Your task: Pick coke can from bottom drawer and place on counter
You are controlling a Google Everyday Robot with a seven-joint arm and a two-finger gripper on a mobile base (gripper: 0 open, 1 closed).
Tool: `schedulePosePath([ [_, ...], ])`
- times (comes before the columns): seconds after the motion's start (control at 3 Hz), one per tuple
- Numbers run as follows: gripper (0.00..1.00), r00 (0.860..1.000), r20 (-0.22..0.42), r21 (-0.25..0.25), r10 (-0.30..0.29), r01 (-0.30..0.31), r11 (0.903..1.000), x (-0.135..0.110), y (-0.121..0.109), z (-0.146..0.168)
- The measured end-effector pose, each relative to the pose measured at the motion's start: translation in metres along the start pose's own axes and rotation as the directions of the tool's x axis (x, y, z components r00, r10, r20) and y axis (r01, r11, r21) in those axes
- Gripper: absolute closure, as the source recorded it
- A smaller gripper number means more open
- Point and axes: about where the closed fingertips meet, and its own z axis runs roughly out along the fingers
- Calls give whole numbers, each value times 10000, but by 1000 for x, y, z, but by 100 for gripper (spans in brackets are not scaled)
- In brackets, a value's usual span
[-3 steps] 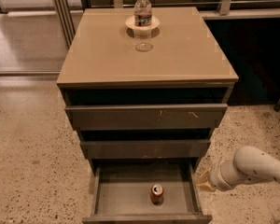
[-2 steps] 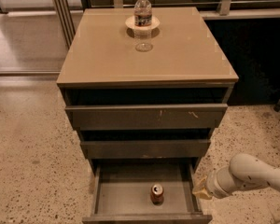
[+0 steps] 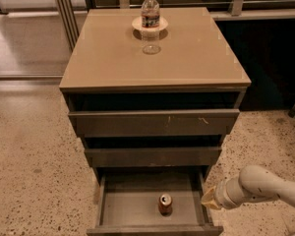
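1 small red-brown soda can with a silver top, the coke can (image 3: 165, 204), stands upright on the floor of the bottom drawer (image 3: 128, 205). That drawer is a shallow grey-brown box standing wide open. The can sits a little right of the drawer's middle and near its front wall.

Just outside the drawer's right wall, about level with its rim, is the gripper (image 3: 210, 199), a pale yellowish tip on a white rounded arm (image 3: 265, 183) that extends from the right. It is apart from the can, with the drawer wall between them. Whether the claw is apart or together I cannot tell.

Stacked directly above the bottom drawer are the 2 upper drawers (image 3: 152, 156), grey-brown with flat fronts. Higher again and farther back lies the counter (image 3: 187, 58), a glossy tan rectangular top. A clear plastic water bottle (image 3: 150, 21) stands there on a cream round dish (image 3: 136, 23), near the far edge.

By my reading, only the access is ready, since the drawer is open. The can is not yet grasped. What remains is to bring the gripper over the drawer and down around the can, grip it, lift it clear and set it on the counter.
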Motion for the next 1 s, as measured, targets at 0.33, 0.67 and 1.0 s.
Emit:
schedulePosePath([
  [0.33, 100, 9905, 915, 271, -1025, 1004, 9946, 1, -22, 36],
  [0.67, 100, 9842, 993, 377, -1463, 1432, 9890, 2, -28, 44],
  [1.0, 100, 9843, 992, 369, -1462, 1432, 9890, 2, -28, 44],
])
